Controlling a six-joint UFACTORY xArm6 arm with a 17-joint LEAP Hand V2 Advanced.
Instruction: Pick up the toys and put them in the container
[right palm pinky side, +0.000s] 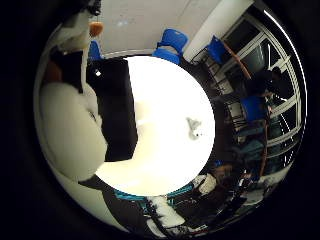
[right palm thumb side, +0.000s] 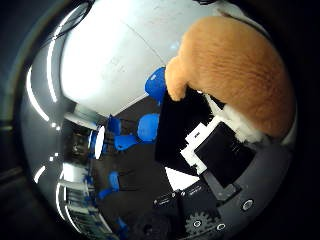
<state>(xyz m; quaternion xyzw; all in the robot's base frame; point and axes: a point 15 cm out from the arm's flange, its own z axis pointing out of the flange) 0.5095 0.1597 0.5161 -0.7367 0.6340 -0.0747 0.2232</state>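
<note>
A plush toy (right palm thumb side: 235, 70), orange-brown fur with white parts, sits right against the palm of the robot hand (right palm thumb side: 220, 155), filling the upper right of the thumb-side view; whether the fingers curl round it cannot be told. Just under it a black container (right palm pinky side: 117, 112) stands at the left edge of the round white tabletop (right palm pinky side: 165, 160). A small grey toy (right palm pinky side: 194, 127) lies alone on the tabletop, well apart from the container. Blue chairs (right palm pinky side: 170, 45) stand beyond by a white wall
</note>
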